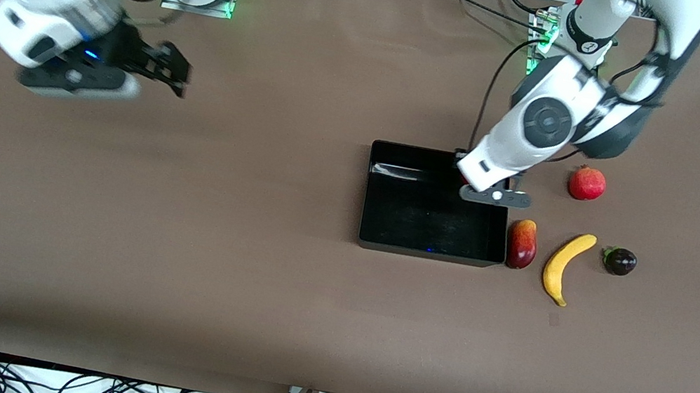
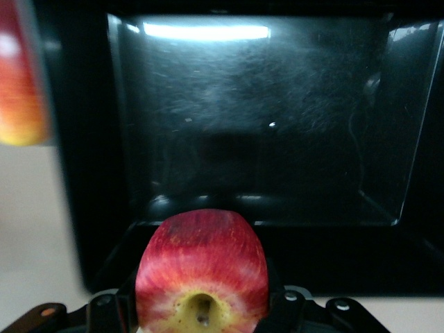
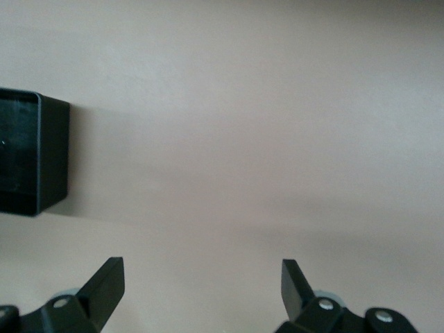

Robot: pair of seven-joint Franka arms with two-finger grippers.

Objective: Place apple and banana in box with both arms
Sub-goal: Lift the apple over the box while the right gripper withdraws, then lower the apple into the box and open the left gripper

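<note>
The left pincer is gripping the apple and hanging over the box's corner at about two o'clock from the box's middle, above the rim toward the left arm's end of the table. In the front view the arm is hiding the apple, so its height over the box is hard to judge. The box is lying empty. The banana is resting on the table at roughly three o'clock from the box, between a mango just beside the box wall and a dark fruit. A pomegranate is sitting farther from the front camera. The right pincer is in motion with its fingers spread wide, holding nothing, over bare table toward the right arm's end.
</note>
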